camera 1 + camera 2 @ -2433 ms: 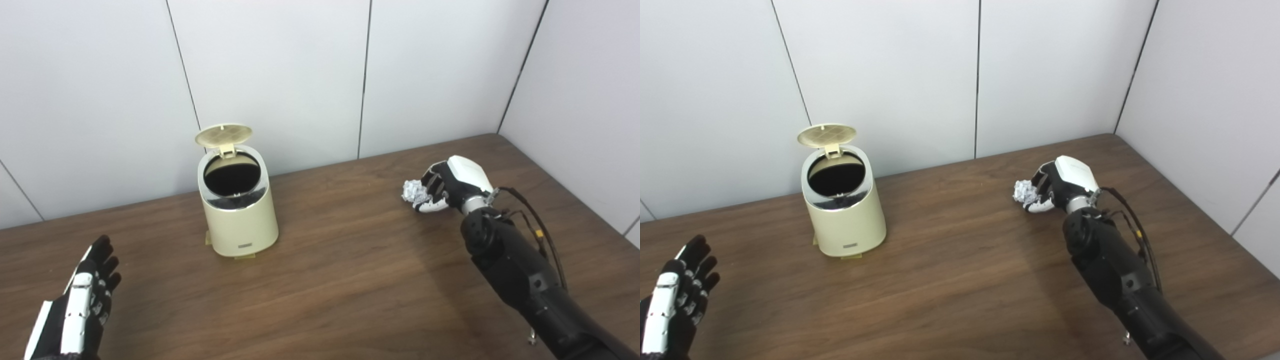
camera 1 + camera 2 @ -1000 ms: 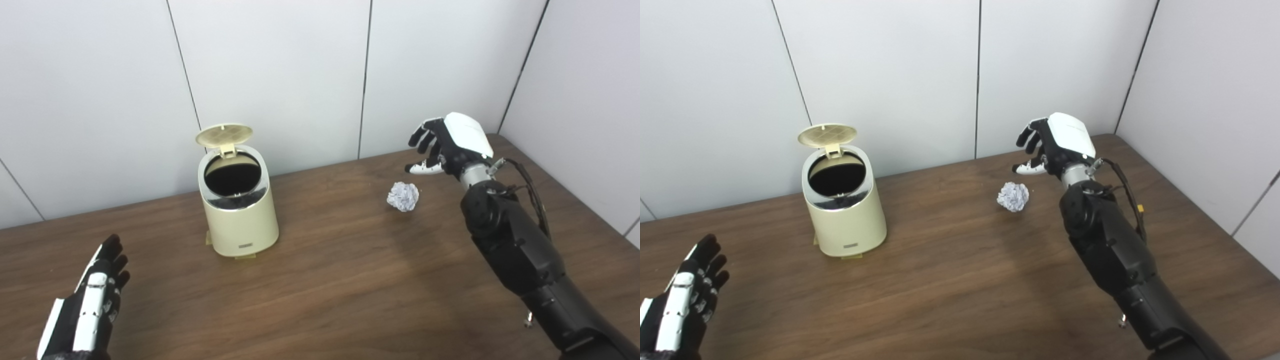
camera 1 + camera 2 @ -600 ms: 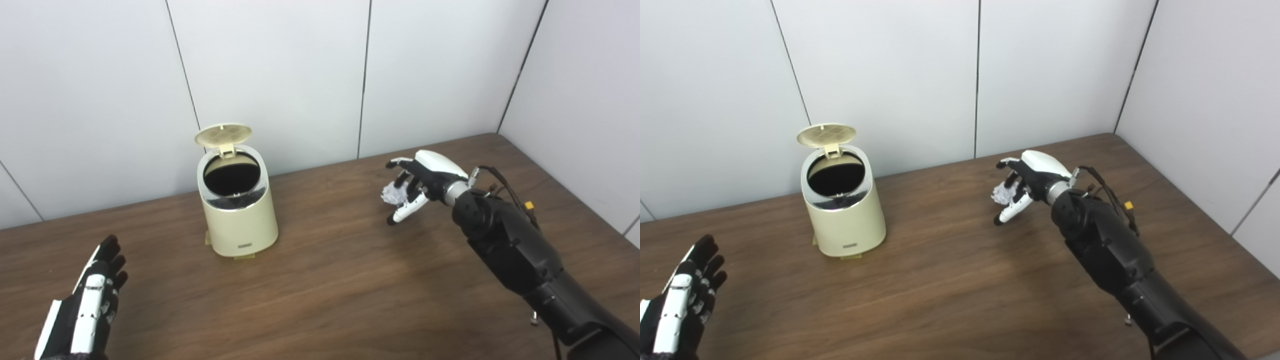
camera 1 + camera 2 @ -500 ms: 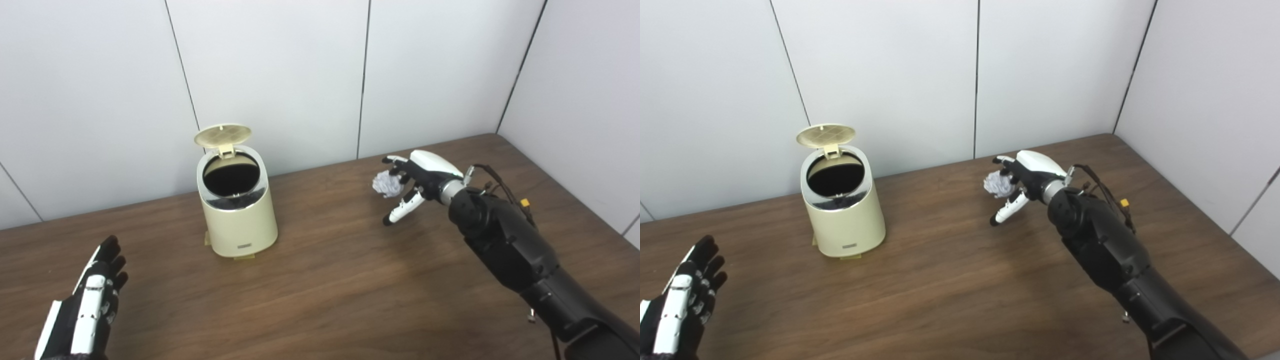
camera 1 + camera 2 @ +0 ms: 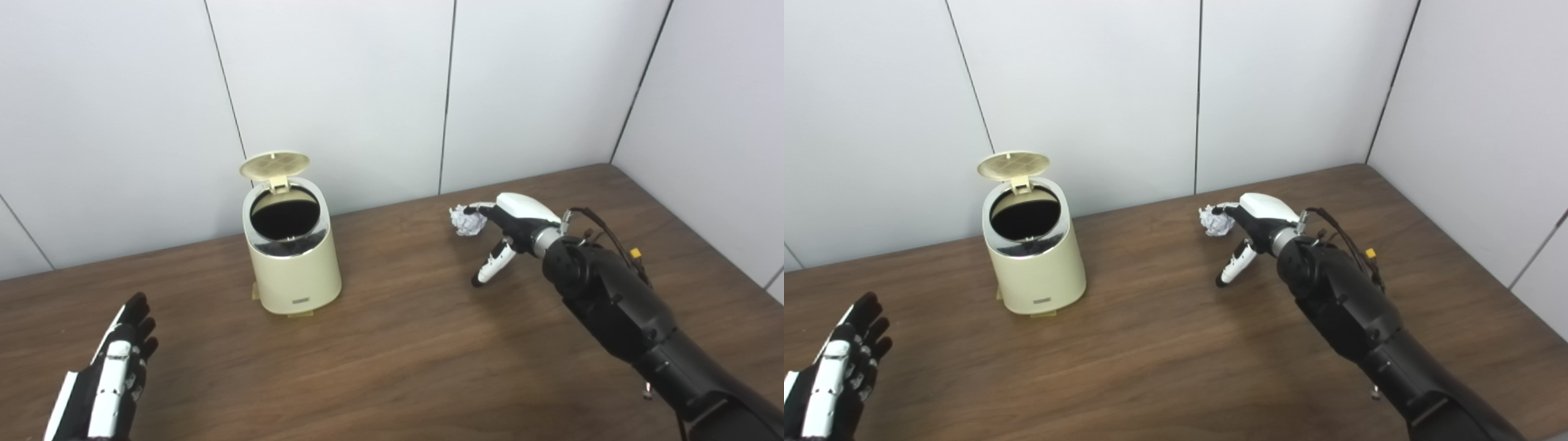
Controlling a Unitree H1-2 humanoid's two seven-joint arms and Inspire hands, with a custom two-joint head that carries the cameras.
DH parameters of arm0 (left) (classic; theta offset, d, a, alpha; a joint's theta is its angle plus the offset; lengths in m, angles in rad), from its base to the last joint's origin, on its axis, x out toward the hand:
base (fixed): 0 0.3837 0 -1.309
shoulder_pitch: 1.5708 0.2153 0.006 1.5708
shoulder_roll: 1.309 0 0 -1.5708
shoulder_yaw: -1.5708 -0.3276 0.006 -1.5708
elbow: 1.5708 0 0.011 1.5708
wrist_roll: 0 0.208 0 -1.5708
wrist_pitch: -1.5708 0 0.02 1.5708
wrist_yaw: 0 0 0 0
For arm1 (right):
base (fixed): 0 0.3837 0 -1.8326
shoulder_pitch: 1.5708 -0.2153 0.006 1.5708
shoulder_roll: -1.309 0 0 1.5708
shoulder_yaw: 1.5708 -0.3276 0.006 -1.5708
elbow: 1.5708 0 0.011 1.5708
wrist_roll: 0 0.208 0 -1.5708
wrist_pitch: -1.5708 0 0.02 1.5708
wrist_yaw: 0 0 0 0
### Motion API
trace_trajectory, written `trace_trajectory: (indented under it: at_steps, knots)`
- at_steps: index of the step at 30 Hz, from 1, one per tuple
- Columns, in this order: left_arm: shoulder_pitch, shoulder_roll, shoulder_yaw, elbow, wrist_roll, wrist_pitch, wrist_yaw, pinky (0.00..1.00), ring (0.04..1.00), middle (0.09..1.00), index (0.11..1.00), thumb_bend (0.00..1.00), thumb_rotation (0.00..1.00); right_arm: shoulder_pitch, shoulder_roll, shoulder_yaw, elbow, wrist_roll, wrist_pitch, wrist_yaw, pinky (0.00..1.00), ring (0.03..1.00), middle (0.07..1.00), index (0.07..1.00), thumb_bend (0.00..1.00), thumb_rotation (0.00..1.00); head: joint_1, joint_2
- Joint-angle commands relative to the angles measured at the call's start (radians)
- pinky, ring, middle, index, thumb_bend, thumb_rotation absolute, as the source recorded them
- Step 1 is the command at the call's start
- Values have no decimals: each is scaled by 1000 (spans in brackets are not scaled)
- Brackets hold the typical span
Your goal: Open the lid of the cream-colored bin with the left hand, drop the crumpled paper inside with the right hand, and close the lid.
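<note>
The left hand point(image 5: 104, 380) ran off the bottom edge, its wrist and arm out of sight. Inside the cream-colored bin point(image 5: 293, 257) all was black, the bottom impossible to make out. The right hand point(image 5: 508, 229) wasn't gripping the crumpled paper point(image 5: 467, 222); whether it touched it, I couldn't tell. The small label low on the bin's front was unreadable.

bin point(image 5: 293, 254) mouth: lid point(image 5: 274, 165) upright, unblocked | table point(image 5: 404, 343) between right hand point(image 5: 511, 229) and bin: bare
</note>
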Motion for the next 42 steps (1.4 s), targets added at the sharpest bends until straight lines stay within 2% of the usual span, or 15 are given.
trace_trajectory:
  at_steps: [1, 7, 12, 16, 19, 22, 27, 30, 32, 35, 38, 42]
  knots:
    - [-24, 11, 2, -9, 4, -30, 0, 1000, 1000, 1000, 1000, 440, 868, -49, -31, -22, -20, -10, -22, -32, 731, 866, 920, 865, 1000, 191, -1, 1]
    - [-28, 8, 1, 2, 4, -36, -1, 1000, 1000, 1000, 1000, 453, 865, -55, -38, -33, -4, 3, -41, -38, 745, 878, 915, 876, 1000, 192, 0, 0]
    - [-31, 11, 3, 11, 0, -40, -3, 1000, 1000, 1000, 1000, 461, 855, -57, -43, -32, -31, -25, -38, -52, 629, 799, 892, 866, 1000, 216, 1, 3]
    - [-33, 12, 4, 10, 2, -36, -2, 1000, 1000, 1000, 1000, 462, 851, -69, -49, -50, -76, -21, -31, -41, 746, 863, 893, 869, 1000, 179, -3, 3]
    - [-36, 10, 3, 22, -2, -43, -5, 1000, 1000, 1000, 1000, 446, 846, -93, -56, -50, -117, -53, 14, -7, 753, 865, 890, 873, 1000, 226, -5, 1]
    - [-35, 8, -1, 42, 4, -57, -8, 1000, 1000, 1000, 1000, 459, 837, -114, -43, -59, -120, -53, 26, -10, 707, 844, 894, 863, 1000, 204, -6, -2]
    - [-31, 4, -4, 49, 7, -59, -6, 1000, 1000, 1000, 1000, 449, 834, -149, -23, -58, -60, -74, 32, -17, 637, 792, 866, 863, 1000, 204, 4, -3]
    - [-27, 5, -4, 45, 11, -54, -4, 1000, 1000, 1000, 1000, 466, 832, -162, -17, -62, -25, -75, 32, -13, 626, 794, 867, 867, 1000, 206, 9, -4]
    - [-26, 6, -3, 43, 12, -55, -3, 1000, 1000, 1000, 1000, 469, 833, -174, -24, -45, 19, -76, 22, -23, 665, 821, 880, 866, 1000, 213, 12, -5]
    - [-21, 9, -1, 33, 9, -50, -4, 1000, 1000, 1000, 1000, 480, 832, -194, -27, -17, 94, -91, 6, -42, 672, 807, 885, 864, 1000, 219, 18, -3]
    - [-15, 10, 0, 24, 6, -49, -6, 1000, 1000, 1000, 1000, 471, 835, -207, -11, -20, 166, -66, -17, -72, 738, 845, 892, 865, 1000, 183, 25, -7]
    - [-6, 6, -3, 18, 12, -51, -3, 1000, 1000, 1000, 1000, 470, 827, -215, 2, -13, 223, -52, -48, -106, 757, 844, 888, 861, 1000, 159, 41, -15]
